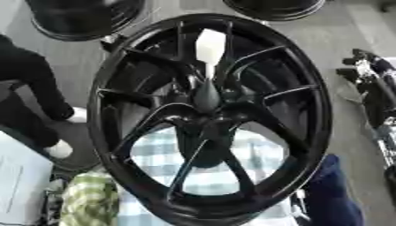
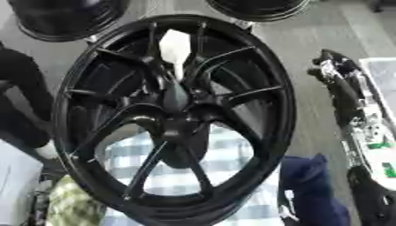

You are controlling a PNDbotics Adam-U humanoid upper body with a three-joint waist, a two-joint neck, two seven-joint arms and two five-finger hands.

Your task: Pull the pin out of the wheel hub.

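Black wheel hub upright; white pin seated (right hand at right edge).

Checked cloth (blue-white) covers surface; black wheel hub stands on it.

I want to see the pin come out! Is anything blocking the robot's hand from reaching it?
Nothing visible covers the white-topped pin; it sticks up from the wheel hub in the open. The right arm waits off to the side; its hand shows.
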